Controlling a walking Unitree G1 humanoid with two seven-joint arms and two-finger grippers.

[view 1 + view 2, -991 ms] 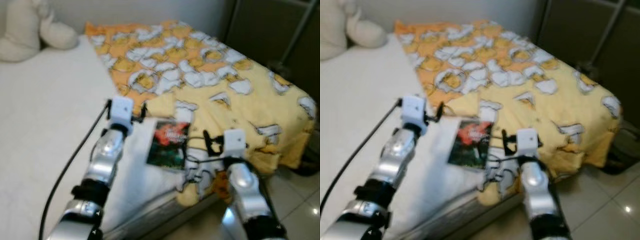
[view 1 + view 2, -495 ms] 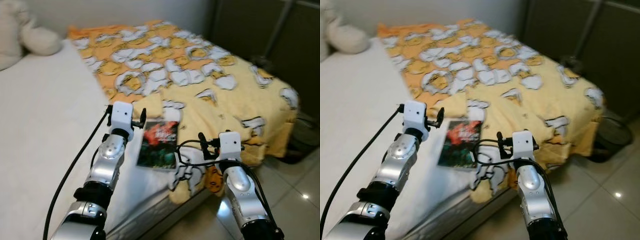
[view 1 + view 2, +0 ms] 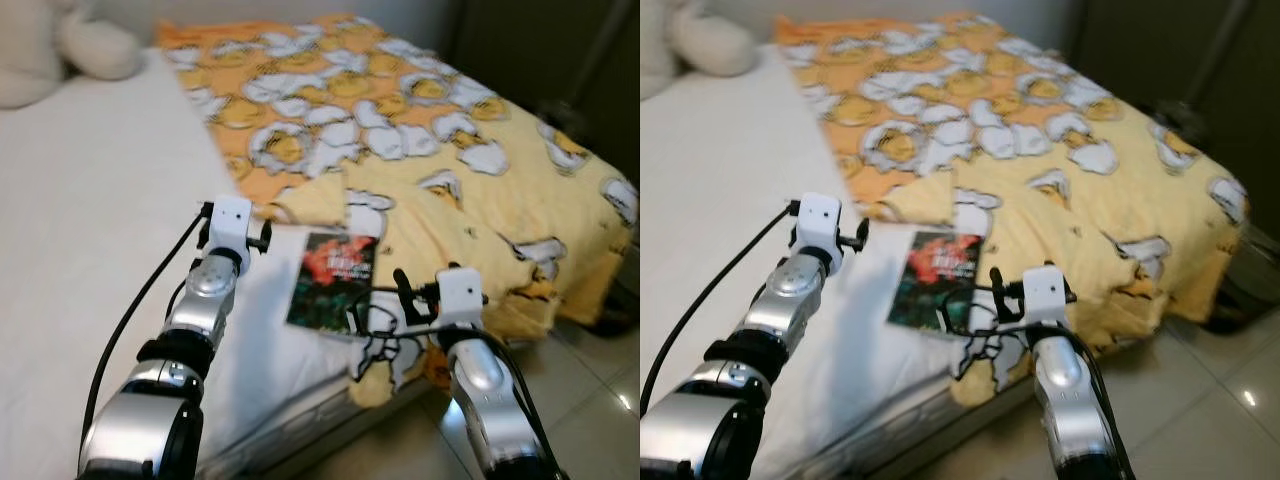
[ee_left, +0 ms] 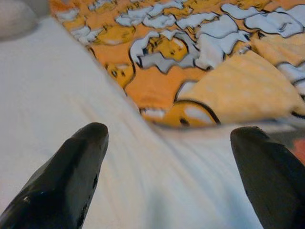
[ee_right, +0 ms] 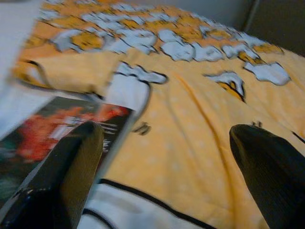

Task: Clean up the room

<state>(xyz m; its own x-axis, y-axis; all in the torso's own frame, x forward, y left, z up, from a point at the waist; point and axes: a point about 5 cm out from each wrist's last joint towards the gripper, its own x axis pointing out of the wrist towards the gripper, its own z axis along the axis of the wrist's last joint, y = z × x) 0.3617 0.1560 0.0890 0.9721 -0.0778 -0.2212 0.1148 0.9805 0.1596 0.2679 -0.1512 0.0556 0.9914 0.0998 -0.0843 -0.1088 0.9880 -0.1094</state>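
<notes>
Glossy flat book (image 3: 334, 281), rumpled patterned blanket (image 3: 440, 150)

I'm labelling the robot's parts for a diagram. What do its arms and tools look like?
Both arms are silver metal with black joint bands. Each wrist carries a white boxy camera block. A black cable runs along the left arm; black wires loop at the right wrist. The left tool and the right tool each have two glossy black, tapering fingers.

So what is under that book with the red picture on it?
The book lies flat on the white sheet near the bed's edge. Its far end touches the yellow blanket. Whatever is directly beneath the book is covered, so I cannot tell.
</notes>
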